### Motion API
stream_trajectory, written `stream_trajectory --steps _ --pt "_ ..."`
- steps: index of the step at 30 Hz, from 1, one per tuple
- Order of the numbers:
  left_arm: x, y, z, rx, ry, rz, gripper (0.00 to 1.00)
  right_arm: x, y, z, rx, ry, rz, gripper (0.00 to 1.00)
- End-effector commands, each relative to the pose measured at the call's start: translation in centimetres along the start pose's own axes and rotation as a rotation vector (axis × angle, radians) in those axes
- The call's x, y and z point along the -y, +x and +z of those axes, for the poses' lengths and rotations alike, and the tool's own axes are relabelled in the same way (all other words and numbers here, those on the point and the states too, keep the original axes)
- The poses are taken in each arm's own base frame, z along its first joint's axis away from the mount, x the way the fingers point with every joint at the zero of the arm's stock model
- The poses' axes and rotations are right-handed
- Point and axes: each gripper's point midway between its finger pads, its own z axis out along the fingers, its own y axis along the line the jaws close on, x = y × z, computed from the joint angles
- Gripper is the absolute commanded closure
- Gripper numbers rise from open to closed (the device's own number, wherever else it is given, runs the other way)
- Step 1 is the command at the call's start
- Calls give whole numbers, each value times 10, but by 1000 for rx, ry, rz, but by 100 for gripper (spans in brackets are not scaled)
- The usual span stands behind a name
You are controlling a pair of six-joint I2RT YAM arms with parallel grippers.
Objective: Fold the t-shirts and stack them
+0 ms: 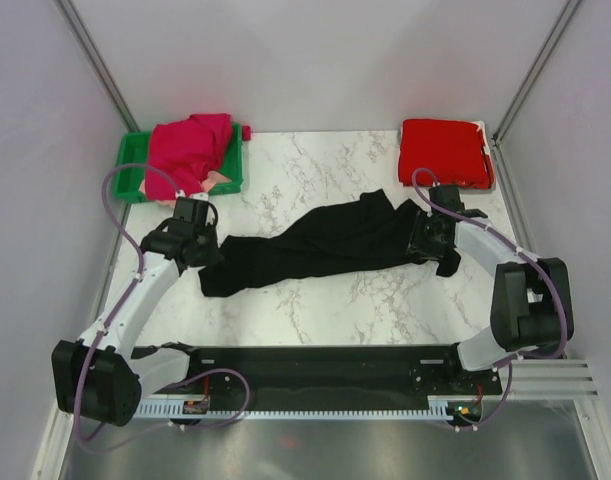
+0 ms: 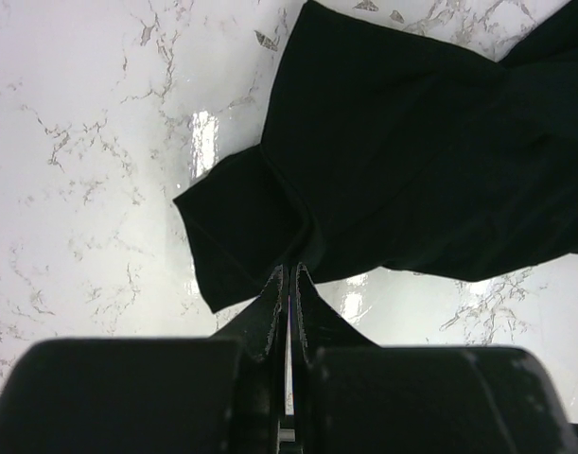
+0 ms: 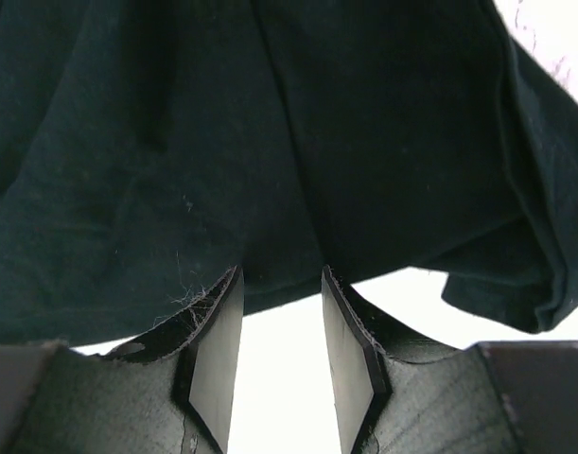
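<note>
At table centre: black tee, a rumpled band between both arms, unfolded. Left gripper: pressed together, pinching its edge, probably to spread it. Right gripper: spread at the opposite edge, holding nothing. Red tee: folded, far right; likely stack base.

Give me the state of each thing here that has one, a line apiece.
Large black cloth t-shirt: unfolded, stretched in a rumpled band across the marble table.
Bright red cloth t-shirt: folded flat, far right corner.
Magenta cloth t-shirt: crumpled, heaped in the bin.
Peach cloth t-shirt: mostly hidden under the magenta one.
Green plastic bin: upright, holding shirts.
Left gripper: shut on the black shirt's edge.
Right gripper: open at its other end.
</note>
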Motion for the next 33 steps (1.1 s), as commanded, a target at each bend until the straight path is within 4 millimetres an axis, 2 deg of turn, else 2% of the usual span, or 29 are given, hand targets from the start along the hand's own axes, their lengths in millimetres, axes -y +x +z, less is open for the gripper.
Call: stream_trajectory --steps 1,12,17,22,26,29,32,33 --pt "4 -12 1 49 29 28 98 -1 -20 3 71 12 -20 54" --pt "5 -11 5 37 32 33 98 0 -36 6 101 39 -39 54" --pt "6 -12 5 40 32 32 98 9 -31 12 93 78 -46 54" --pt "5 -12 6 38 30 34 98 2 -26 15 74 31 -46 57" --pt "6 -12 6 36 30 34 98 -4 -23 14 71 -10 -47 61" --pt "5 -13 6 40 28 34 98 -8 -22 14 68 -31 -47 73" --pt "5 -13 6 40 24 34 98 -10 -22 13 68 -43 -49 80" --pt "4 -12 7 39 22 36 98 -11 -22 13 66 -46 -47 86"
